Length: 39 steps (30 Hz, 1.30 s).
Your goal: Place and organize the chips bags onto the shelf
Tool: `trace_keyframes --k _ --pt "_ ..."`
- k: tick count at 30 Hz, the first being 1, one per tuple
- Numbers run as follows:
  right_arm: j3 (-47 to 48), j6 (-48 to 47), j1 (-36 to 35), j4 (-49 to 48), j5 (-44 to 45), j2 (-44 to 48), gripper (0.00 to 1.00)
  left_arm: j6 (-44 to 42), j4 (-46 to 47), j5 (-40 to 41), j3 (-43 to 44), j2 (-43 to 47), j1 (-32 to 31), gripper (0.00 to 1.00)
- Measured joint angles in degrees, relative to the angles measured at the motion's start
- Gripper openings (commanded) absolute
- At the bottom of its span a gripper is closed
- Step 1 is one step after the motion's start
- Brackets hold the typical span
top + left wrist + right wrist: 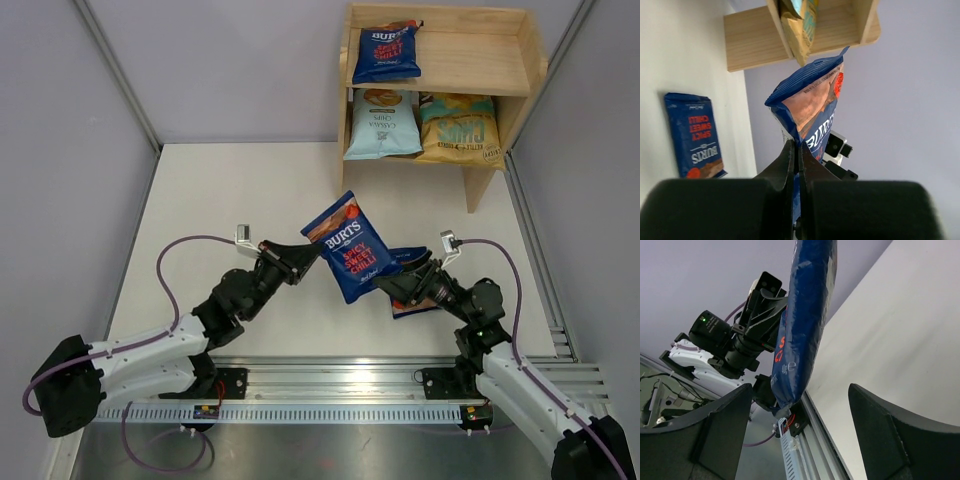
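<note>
Top external view: the wooden shelf (520,62) at the bench's (230,190) far right carries a shelved Burts bag (386,52) on the left of its upper tier, with bare board to its right. A light blue bag (381,124) beside a yellow-gold bag (460,130) fills the lower tier. The left tool (311,256), pressed together, pinches the held Burts bag (350,247) by its edge above mid-bench, bare bench lying between it and the shelf, while the right tool (388,286), fingers spread wide, sits just beside that bag over a flat Burts bag (694,132) on the bench.
</note>
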State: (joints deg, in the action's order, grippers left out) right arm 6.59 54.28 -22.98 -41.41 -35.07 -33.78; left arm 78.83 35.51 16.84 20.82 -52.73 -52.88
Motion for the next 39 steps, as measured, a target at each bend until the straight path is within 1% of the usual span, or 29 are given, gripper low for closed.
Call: trace_keyframes --k 3,6,7,8,10,11,13,15,19,25,32,34,35,38,39 --pt "1.1 1.1 -1.2 -1.5 1.6 -0.4 0.80 0.6 0.2 1.4 1.9 -0.9 -1.6 0.00" --pt "2.6 1.7 -1.8 -3.2 2.8 -1.9 0.74 0.8 1.5 2.8 3.2 -2.3 -3.3 0.00" --pt "3.2 2.1 -2.0 -3.9 3.1 -2.6 0.70 0.9 1.8 3.2 3.4 -2.6 -3.8 0.00" --pt "3.7 2.3 -2.3 -4.8 3.3 -3.5 0.58 1.0 2.0 3.6 3.5 -3.0 -4.2 0.00" --pt "4.2 3.0 -2.7 -6.7 4.2 -4.9 0.51 1.2 2.6 4.4 3.6 -3.8 -4.7 0.00" --pt "4.2 3.4 -2.9 -7.3 4.5 -5.6 0.49 1.2 2.7 4.7 3.7 -4.1 -4.9 0.00" --pt "4.2 4.0 -2.9 -7.6 4.8 -6.2 0.50 1.4 2.8 5.5 3.7 -4.4 -5.2 0.00" --pt "4.2 4.4 -2.9 -7.6 5.6 -6.1 0.57 1.4 2.8 6.3 3.7 -4.4 -5.5 0.00" --pt "4.2 4.9 -3.0 -6.9 6.1 -5.0 0.58 1.3 2.9 7.7 3.9 -4.3 -5.7 0.00" --pt "4.4 5.2 -3.1 -5.4 6.1 -4.4 0.51 0.8 3.6 9.1 4.0 -4.3 -5.7 0.00" --pt "4.5 5.5 -3.7 -5.0 6.1 -4.4 0.47 0.5 5.3 9.1 5.6 -4.7 -5.7 0.00" --pt "4.5 5.5 -3.7 -4.9 6.1 -4.5 0.41 0.5 5.5 9.1 6.0 -4.9 -5.7 0.00" --pt "4.5 5.5 -3.7 -4.9 6.0 -4.6 0.34 0.4 5.7 9.1 6.1 -5.0 -5.7 0.00" --pt "4.5 5.5 -3.8 -4.6 6.1 -4.5 0.24 0.3 6.0 9.0 6.2 -5.3 -5.7 0.00" --pt "4.5 5.5 -3.8 -4.3 6.1 -4.2 0.17 0.2 6.0 9.0 6.2 -5.3 -5.7 0.00"
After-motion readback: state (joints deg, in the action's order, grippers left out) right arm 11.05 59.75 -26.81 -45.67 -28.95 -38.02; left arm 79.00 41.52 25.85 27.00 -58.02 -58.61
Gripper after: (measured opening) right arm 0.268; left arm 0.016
